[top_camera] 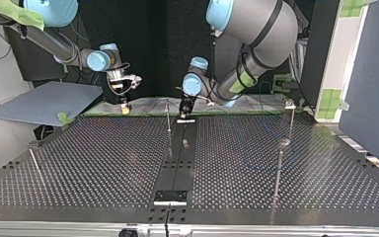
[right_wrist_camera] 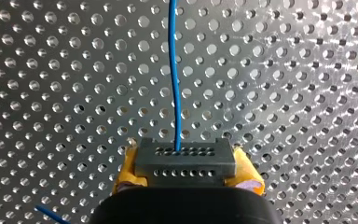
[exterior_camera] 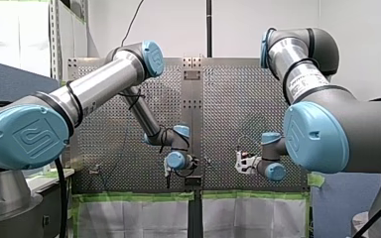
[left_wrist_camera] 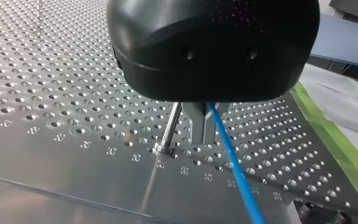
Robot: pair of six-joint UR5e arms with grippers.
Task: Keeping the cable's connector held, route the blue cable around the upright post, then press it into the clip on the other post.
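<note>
Blue cable (right_wrist_camera: 175,70) comes out of a grey connector (right_wrist_camera: 184,156) and runs straight away over the metal table (right_wrist_camera: 307,93), which is full of little holes. My right gripper (right_wrist_camera: 186,170) has the connector clamped tight between its yellow pads (right_wrist_camera: 126,170), one pad on each side. In the top view this gripper hangs just above the table's edge on the arms' side, toward the corner at that view's left. A flat grey sheet (top_camera: 49,101) lies just past that corner.

My left gripper (left_wrist_camera: 204,137) is black with metal fingers. The fingers are pressed together and the blue cable runs out from between them, so they grip the cable. From there the cable slants down across the table, and a strip of green tape (left_wrist_camera: 349,154) runs along the table's edge off to the side. A thin upright post (left_wrist_camera: 170,128) stands just beside the fingers, set in a hole in the table. I cannot tell if the cable touches it.

In the top view my left gripper sits low over the middle of that same edge, next to the thin post. Toward the corner at that view's right stands another post (top_camera: 292,123) with a small clip (top_camera: 289,103) on top. A third post (top_camera: 278,170) with a round top stands further in from that corner. Thin blue loops of cable lie on the table near these two posts, but they are too faint to follow.
</note>
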